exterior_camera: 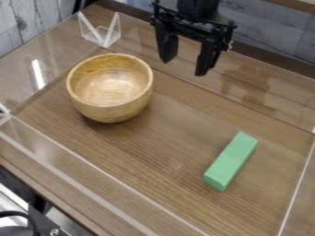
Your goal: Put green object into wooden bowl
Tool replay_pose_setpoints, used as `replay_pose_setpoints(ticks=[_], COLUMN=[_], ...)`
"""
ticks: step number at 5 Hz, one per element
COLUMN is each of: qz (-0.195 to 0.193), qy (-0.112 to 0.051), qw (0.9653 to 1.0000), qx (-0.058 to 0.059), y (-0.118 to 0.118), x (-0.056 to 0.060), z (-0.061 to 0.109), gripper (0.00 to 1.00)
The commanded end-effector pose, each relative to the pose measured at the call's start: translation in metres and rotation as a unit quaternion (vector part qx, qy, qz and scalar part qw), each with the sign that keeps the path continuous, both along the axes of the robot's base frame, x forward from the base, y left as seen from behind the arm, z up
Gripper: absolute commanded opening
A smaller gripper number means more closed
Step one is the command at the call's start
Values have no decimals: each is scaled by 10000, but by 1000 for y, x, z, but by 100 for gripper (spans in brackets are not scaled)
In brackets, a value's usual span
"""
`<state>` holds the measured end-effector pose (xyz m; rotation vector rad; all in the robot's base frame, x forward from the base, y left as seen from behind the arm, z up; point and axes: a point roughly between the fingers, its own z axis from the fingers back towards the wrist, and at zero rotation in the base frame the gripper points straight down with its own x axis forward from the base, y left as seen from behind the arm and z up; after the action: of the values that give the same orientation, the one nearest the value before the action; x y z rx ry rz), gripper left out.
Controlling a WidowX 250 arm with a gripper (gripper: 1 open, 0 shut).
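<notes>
**Tool held open near the far edge, block waiting at the near right**

The tool (190, 55) is being held above the bench (160, 129), close to its far edge, with its dark fingers pointing downward and standing apart; nothing is being carried between them. It is being kept clear of both task objects, which suggests that an approach is not yet begun.

Outward from the tool, the wooden bowl (110, 88) is being presented toward the left side of the bench, upright, its hollow open to the top and nothing lying in it. The green object (231, 160) is lying flat near the near right corner, well apart from the bowl, its long axis running diagonally toward the far right. Lying flat and alone, it is being offered for a grip across its narrow width.

Clear raised walls are bounding the bench along its edges, and a small clear frame (99, 30) is standing by the far left corner. The block is being left just inside the right wall, so room on that side is judged tight. Between block and bowl the wood surface is being left bare, giving an unobstructed path for the carry.
</notes>
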<state>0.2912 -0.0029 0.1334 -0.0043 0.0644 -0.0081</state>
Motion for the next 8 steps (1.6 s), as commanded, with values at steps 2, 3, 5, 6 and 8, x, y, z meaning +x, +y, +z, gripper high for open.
replay_pose_setpoints(ticks=[2, 3, 5, 6, 8], qz=[-427, -721, -917, -579, -383], qy=[194, 89, -197, -376, -597], qw=[9988, 9972, 9954, 9974, 9973], qx=[-125, -153, -214, -199, -167], y=[-40, -78, -98, -111, -110], x=[-27, -37, -45, -37, -29], z=[-12, -25, -57, -67, -85], gripper=[100, 100, 100, 100, 100])
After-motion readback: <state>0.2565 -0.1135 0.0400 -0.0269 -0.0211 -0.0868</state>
